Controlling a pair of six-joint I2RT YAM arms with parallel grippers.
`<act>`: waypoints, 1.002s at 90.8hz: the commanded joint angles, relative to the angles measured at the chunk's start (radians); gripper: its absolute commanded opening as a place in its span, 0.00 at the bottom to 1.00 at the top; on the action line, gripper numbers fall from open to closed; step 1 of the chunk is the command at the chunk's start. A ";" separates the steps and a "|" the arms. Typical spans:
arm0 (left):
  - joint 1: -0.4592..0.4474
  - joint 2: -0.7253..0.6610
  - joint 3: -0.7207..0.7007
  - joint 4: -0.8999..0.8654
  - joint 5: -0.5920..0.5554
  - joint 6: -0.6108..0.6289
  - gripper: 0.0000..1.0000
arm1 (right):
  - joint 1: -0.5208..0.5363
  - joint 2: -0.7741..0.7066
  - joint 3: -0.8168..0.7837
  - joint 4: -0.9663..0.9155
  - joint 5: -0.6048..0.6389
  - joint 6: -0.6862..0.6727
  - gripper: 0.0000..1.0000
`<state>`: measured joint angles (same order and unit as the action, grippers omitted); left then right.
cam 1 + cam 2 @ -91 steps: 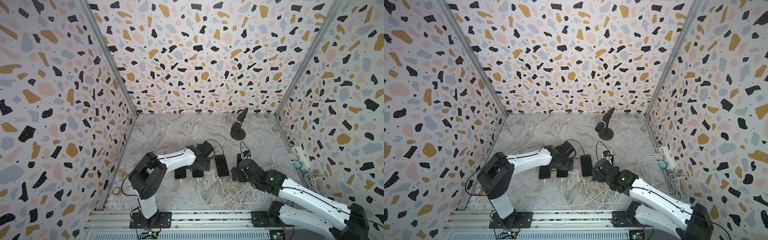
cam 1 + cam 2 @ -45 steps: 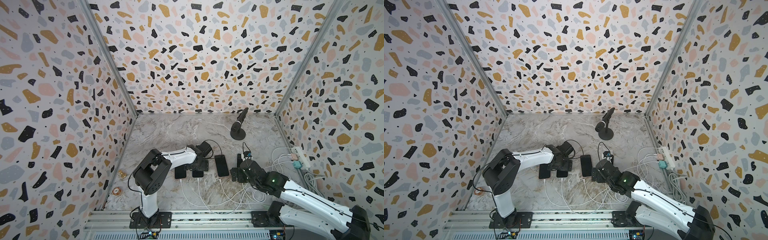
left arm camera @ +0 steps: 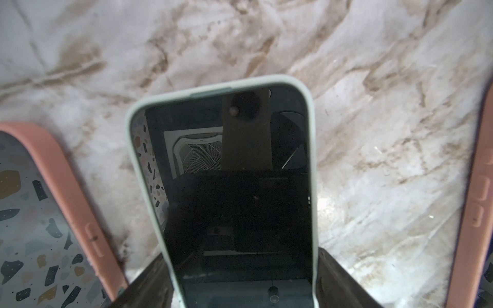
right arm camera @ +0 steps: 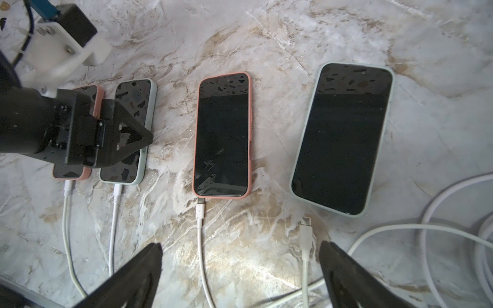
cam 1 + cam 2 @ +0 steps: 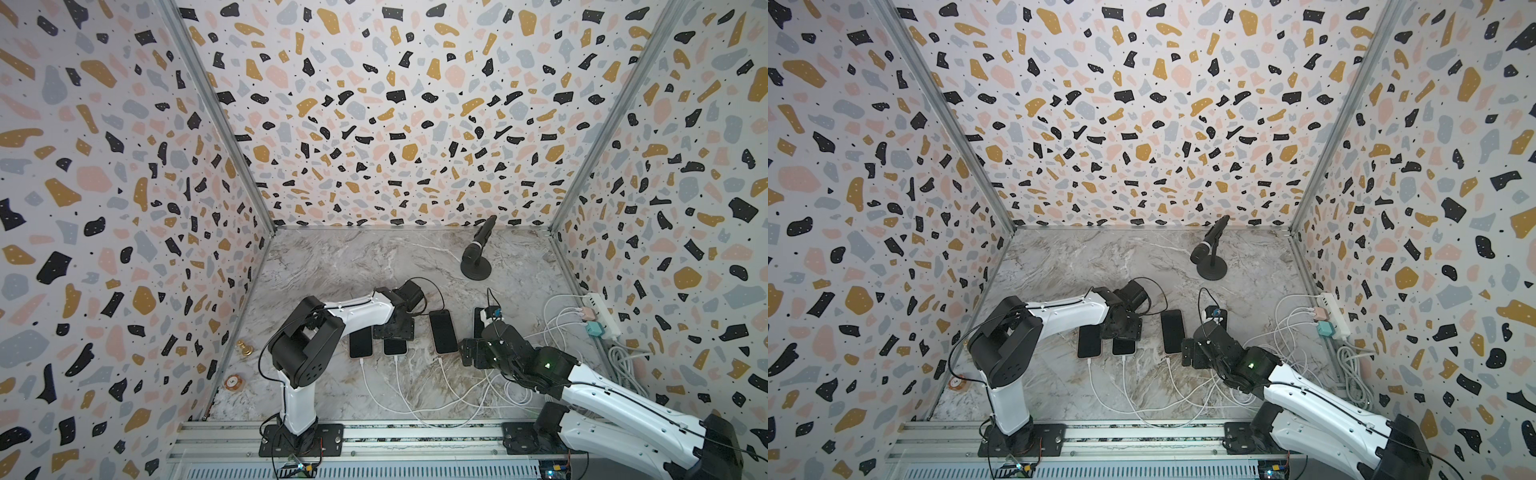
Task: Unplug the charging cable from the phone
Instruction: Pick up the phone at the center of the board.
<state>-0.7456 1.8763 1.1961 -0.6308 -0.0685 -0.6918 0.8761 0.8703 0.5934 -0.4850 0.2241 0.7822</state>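
Several phones lie in a row on the marble table, white charging cables running toward the front. My left gripper point(image 3: 241, 253) point(image 5: 394, 330) is down over the second phone from the left, the mint-cased phone point(image 3: 234, 186) point(image 4: 133, 96), with its fingers point(image 3: 336, 269) pressed against both long edges. That phone's cable plug point(image 4: 117, 190) sits in its port. My right gripper point(image 4: 240, 246) point(image 5: 467, 353) hovers open above the table in front of the row, between the pink phone's cable point(image 4: 198, 213) and a loose plug point(image 4: 305, 229) lying apart from the large mint phone point(image 4: 341, 138).
Pink-cased phones lie on either side of the held one point(image 4: 90, 93) point(image 4: 222, 133). A microphone on a round stand point(image 5: 476, 257) is at the back. A power strip point(image 5: 600, 313) and coiled white cables point(image 5: 519, 386) fill the right side. Small gold pieces point(image 5: 242, 347) sit by the left wall.
My left gripper's fingers have closed in on the mint-cased phone, and the left arm's elbow has shifted slightly. The right gripper has stayed about where it was.
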 commanded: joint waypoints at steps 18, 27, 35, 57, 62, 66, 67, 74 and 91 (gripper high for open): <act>-0.016 -0.006 0.060 -0.044 0.082 0.035 0.64 | 0.004 -0.016 0.000 0.022 -0.020 0.002 0.97; -0.017 -0.046 0.025 -0.005 0.093 0.019 0.58 | 0.009 -0.012 -0.018 0.048 -0.035 0.003 0.97; -0.021 -0.088 -0.001 0.037 0.094 0.002 0.52 | 0.015 -0.004 -0.052 0.110 -0.067 0.012 0.97; -0.021 -0.199 -0.039 0.089 0.068 -0.005 0.36 | 0.090 0.011 -0.123 0.323 -0.114 -0.013 0.92; -0.022 -0.213 -0.046 0.096 0.069 -0.012 0.33 | 0.115 0.023 -0.127 0.365 -0.112 -0.023 0.92; -0.022 -0.227 -0.056 0.106 0.067 -0.022 0.30 | 0.132 0.041 -0.126 0.391 -0.106 -0.032 0.91; -0.023 -0.231 -0.060 0.111 0.067 -0.024 0.30 | 0.139 0.045 -0.126 0.397 -0.103 -0.034 0.91; -0.021 -0.250 -0.073 0.125 0.066 -0.031 0.28 | 0.181 0.093 -0.121 0.447 -0.058 -0.051 0.91; -0.022 -0.293 -0.094 0.151 0.050 -0.044 0.23 | 0.333 0.310 -0.042 0.510 0.085 -0.140 0.94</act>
<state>-0.7624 1.6367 1.1160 -0.5369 0.0040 -0.7193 1.1484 1.0870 0.4850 -0.0532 0.2039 0.7113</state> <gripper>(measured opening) 0.759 0.931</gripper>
